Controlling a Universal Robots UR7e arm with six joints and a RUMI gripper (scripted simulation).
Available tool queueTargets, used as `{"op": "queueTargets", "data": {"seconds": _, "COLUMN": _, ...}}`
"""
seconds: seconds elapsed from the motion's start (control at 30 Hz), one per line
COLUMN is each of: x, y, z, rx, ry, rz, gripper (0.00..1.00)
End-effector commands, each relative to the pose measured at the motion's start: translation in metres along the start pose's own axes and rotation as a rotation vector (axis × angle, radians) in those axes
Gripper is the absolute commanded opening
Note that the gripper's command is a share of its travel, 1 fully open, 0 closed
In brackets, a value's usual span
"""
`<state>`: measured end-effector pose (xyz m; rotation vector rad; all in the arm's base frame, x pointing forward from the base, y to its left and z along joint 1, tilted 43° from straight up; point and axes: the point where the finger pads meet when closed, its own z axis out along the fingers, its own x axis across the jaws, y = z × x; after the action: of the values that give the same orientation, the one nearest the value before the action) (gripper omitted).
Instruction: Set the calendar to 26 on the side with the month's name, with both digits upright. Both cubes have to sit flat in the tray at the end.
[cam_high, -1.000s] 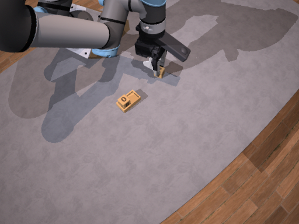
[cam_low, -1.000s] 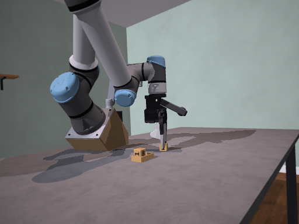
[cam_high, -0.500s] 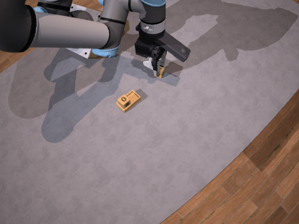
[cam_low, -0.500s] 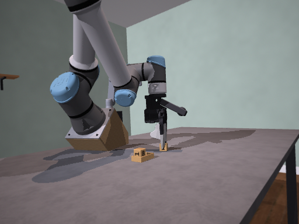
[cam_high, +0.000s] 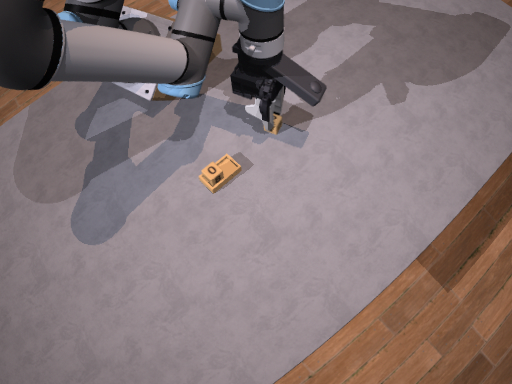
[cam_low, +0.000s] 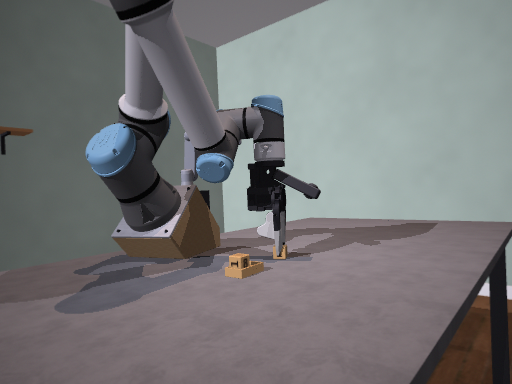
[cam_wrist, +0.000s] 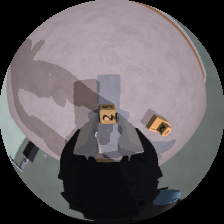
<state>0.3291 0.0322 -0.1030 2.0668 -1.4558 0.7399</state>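
Note:
A small wooden calendar tray (cam_high: 224, 172) lies on the grey table top. One wooden cube (cam_high: 212, 170) with a 0 on top sits in its left slot; the right slot is empty. The tray also shows in the side view (cam_low: 244, 267) and in the wrist view (cam_wrist: 159, 125). My gripper (cam_high: 273, 125) points straight down behind and to the right of the tray and is shut on the second cube (cam_high: 275, 123). That cube rests at or just above the table. In the wrist view the held cube (cam_wrist: 107, 115) shows a 2 on top.
The arm's wooden base block (cam_low: 175, 232) stands behind the tray at the back left. The table's curved edge (cam_high: 400, 260) runs along the right, with wooden floor beyond it.

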Motion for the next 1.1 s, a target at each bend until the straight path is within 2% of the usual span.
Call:
{"op": "queueTargets", "data": {"seconds": 0.0, "x": 0.0, "y": -0.0002, "z": -0.0002, "rx": 0.001, "ry": 0.0, "rz": 0.0, "gripper": 0.1}}
{"op": "queueTargets", "data": {"seconds": 0.27, "x": 0.0, "y": -0.0002, "z": -0.0002, "rx": 0.001, "ry": 0.0, "rz": 0.0, "gripper": 0.1}}
{"op": "queueTargets", "data": {"seconds": 0.3, "x": 0.0, "y": -0.0002, "z": -0.0002, "rx": 0.001, "ry": 0.0, "rz": 0.0, "gripper": 0.14}}
{"op": "queueTargets", "data": {"seconds": 0.37, "x": 0.0, "y": -0.0002, "z": -0.0002, "rx": 0.001, "ry": 0.0, "rz": 0.0, "gripper": 0.14}}
{"op": "queueTargets", "data": {"seconds": 0.4, "x": 0.0, "y": -0.0002, "z": -0.0002, "rx": 0.001, "ry": 0.0, "rz": 0.0, "gripper": 0.17}}
{"op": "queueTargets", "data": {"seconds": 0.47, "x": 0.0, "y": -0.0002, "z": -0.0002, "rx": 0.001, "ry": 0.0, "rz": 0.0, "gripper": 0.17}}
{"op": "queueTargets", "data": {"seconds": 0.6, "x": 0.0, "y": -0.0002, "z": -0.0002, "rx": 0.001, "ry": 0.0, "rz": 0.0, "gripper": 0.24}}
{"op": "queueTargets", "data": {"seconds": 0.73, "x": 0.0, "y": -0.0002, "z": -0.0002, "rx": 0.001, "ry": 0.0, "rz": 0.0, "gripper": 0.24}}
{"op": "queueTargets", "data": {"seconds": 0.77, "x": 0.0, "y": -0.0002, "z": -0.0002, "rx": 0.001, "ry": 0.0, "rz": 0.0, "gripper": 0.28}}
{"op": "queueTargets", "data": {"seconds": 1.07, "x": 0.0, "y": -0.0002, "z": -0.0003, "rx": 0.001, "ry": 0.0, "rz": 0.0, "gripper": 0.28}}
